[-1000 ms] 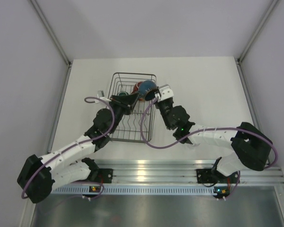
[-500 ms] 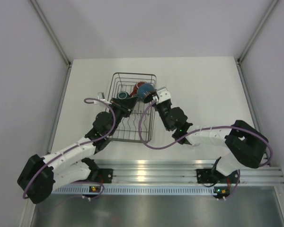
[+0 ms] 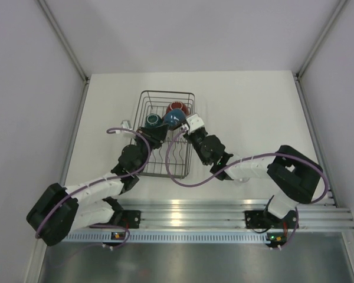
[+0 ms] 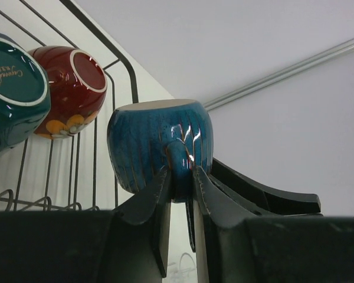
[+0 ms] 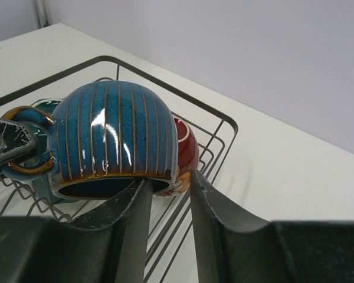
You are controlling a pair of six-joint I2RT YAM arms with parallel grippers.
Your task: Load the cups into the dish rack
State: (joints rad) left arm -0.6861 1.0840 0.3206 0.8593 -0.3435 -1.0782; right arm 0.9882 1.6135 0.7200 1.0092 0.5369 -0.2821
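The rack [image 3: 168, 92] sits between your arms. The blue cup [image 5: 112, 135] hangs mouth-down over its far end, beside the red cup [image 3: 178, 108] and teal mug [image 3: 153, 121]. Left gripper [image 4: 180, 177] is pinched on the handle, so lowering looks like that arm's job. Right gripper [image 5: 168, 186] is parted under the rim, holding nothing.
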